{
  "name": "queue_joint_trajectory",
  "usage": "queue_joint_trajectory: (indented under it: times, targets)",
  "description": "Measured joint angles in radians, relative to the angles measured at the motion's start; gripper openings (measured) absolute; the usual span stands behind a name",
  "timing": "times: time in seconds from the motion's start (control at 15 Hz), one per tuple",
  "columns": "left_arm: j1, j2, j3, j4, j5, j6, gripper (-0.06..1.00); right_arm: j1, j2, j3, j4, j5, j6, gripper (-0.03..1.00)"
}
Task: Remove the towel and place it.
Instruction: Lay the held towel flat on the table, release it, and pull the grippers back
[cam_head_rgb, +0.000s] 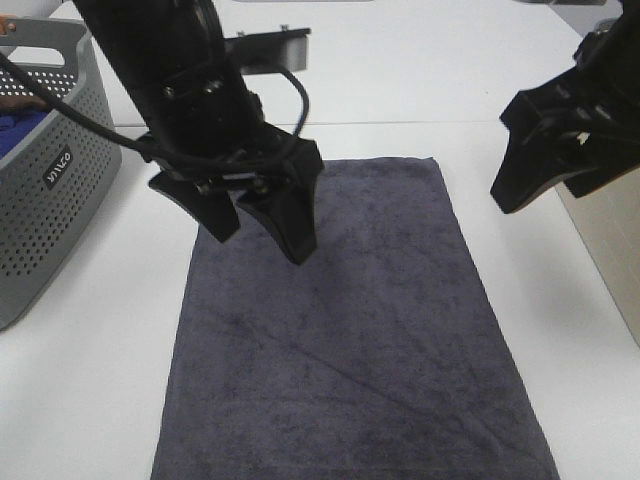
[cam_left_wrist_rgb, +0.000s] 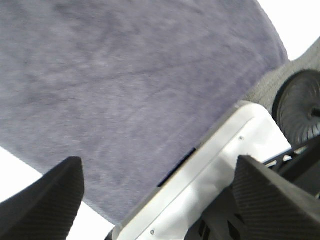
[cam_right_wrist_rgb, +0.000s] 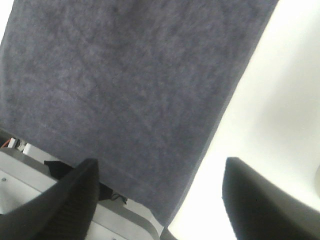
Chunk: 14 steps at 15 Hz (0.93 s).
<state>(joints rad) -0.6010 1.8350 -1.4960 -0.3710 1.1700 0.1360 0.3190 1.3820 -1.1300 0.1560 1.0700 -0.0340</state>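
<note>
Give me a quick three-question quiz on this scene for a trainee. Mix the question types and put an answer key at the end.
1. True or false: the towel lies spread flat on the table.
2. Look at the left gripper and the right gripper. Which one holds the towel? A) the left B) the right C) neither, both stand open.
3. Fill in the blank: in the high view, the grey basket stands to the ___ of the towel.
Key: 1 true; 2 C; 3 left.
</note>
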Motion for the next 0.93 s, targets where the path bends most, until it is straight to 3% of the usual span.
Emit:
queue_joint_trajectory:
  times: [0.13, 0.27, 0.6, 0.93]
  targets:
    - [0.118, 0.0, -0.017, 0.009, -0.007, 0.001, 0.77, -0.083, 0.029, -0.049, -0.006, 0.013, -0.005, 0.68]
    - [0.182, 0.0, -0.02, 0.013, -0.058, 0.011, 0.77, -0.161, 0.099, -0.11, 0.027, 0.029, -0.062, 0.68]
    - [0.334, 0.028, -0.029, 0.017, -0.275, 0.041, 0.77, -0.174, 0.428, -0.469, 0.046, 0.129, -0.127, 0.7]
    - [0.382, 0.279, -0.238, 0.017, -0.276, 0.063, 0.78, -0.174, 0.774, -0.92, 0.037, 0.143, -0.164, 0.7]
